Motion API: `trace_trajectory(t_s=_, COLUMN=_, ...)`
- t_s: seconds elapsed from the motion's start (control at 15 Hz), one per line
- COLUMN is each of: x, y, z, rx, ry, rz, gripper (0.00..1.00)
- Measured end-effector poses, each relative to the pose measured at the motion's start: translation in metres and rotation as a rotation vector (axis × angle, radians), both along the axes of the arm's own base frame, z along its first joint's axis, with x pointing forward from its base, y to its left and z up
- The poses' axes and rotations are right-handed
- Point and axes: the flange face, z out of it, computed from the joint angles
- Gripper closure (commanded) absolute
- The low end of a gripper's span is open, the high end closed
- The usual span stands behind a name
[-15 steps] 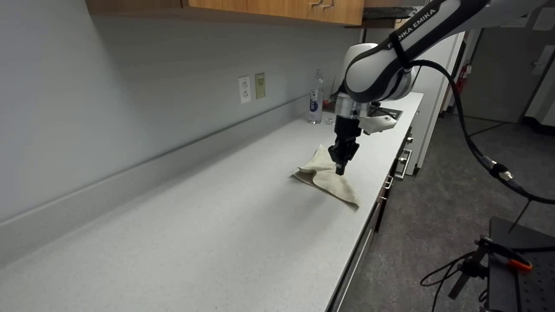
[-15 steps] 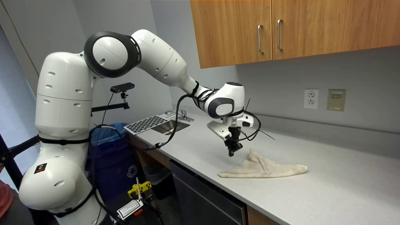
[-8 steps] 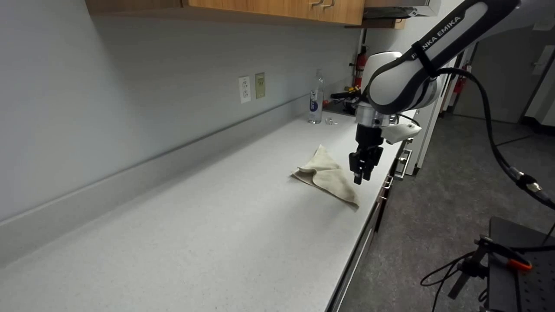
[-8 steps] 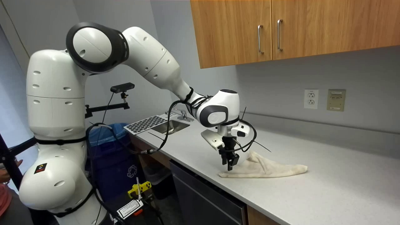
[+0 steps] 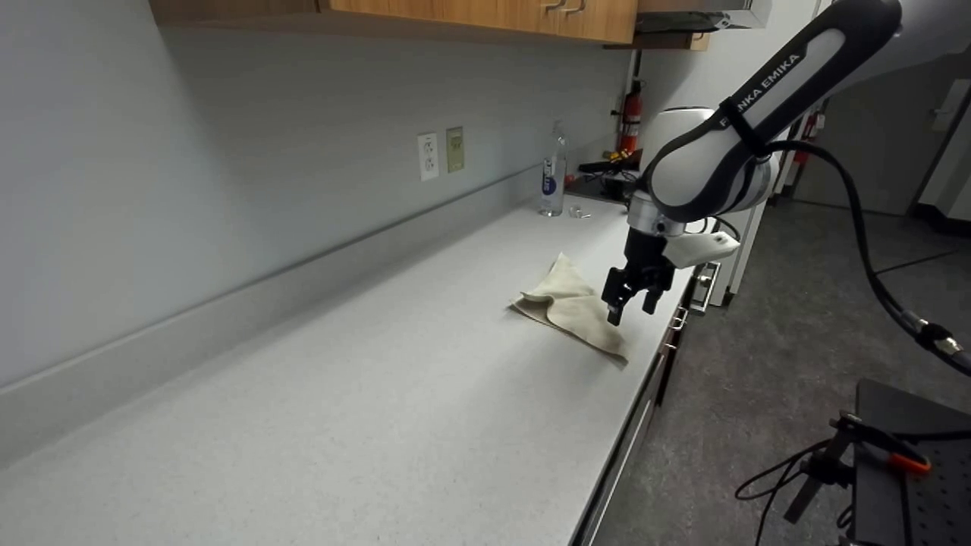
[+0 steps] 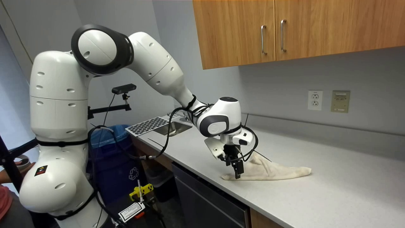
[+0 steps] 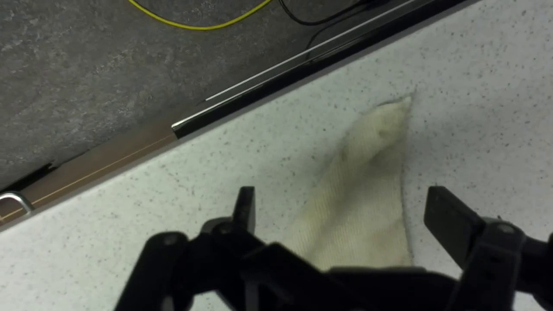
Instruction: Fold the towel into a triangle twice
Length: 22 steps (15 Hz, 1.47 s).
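Note:
The cream towel (image 5: pixel 580 307) lies on the counter as a rough triangle, with a raised fold along its middle, as both exterior views show. In an exterior view the towel (image 6: pixel 275 171) has one corner pointing toward the counter's front edge. Over that corner stretch hovers my gripper (image 5: pixel 633 312), pointing down. In the wrist view my gripper (image 7: pixel 341 190) is open wide, one finger (image 7: pixel 245 209) left of the towel (image 7: pixel 363 203) and the other finger (image 7: pixel 451 222) right of it, neither touching it. The towel's far part is hidden behind the gripper in the wrist view.
The counter's front edge (image 7: pixel 259 110) runs close to the towel's tip, with floor beyond. A clear bottle (image 5: pixel 553 182) stands by the back wall. A sink (image 6: pixel 172 128) lies near the arm, and a wooden cabinet (image 6: pixel 300 28) hangs above the counter.
The gripper has gone from shut to wide open. It has moved toward the counter's front edge and down, over the towel's near corner. The towel has not visibly moved.

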Motion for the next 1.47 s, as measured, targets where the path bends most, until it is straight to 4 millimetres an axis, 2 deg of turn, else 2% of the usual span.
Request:
trace_trajectory(t_s=0.4, x=0.0, y=0.005, z=-0.01, rx=0.015, ry=0.024, rz=-0.12, gripper=0.0)
trace_trajectory(t_s=1.07, x=0.012, y=0.017, z=-0.032, rx=0.012, ry=0.038, rz=-0.195, gripper=0.0)
trace_trajectory(t_s=1.27, x=0.016, y=0.016, z=-0.041, rx=0.008, ry=0.035, rz=-0.217, gripper=0.11)
trace_trajectory(t_s=1.4, x=0.02, y=0.014, z=-0.045, rx=0.007, ry=0.035, rz=-0.228, gripper=0.35)
trace_trajectory(t_s=1.47, x=0.022, y=0.013, z=-0.046, rx=0.006, ry=0.034, rz=-0.235, gripper=0.36)
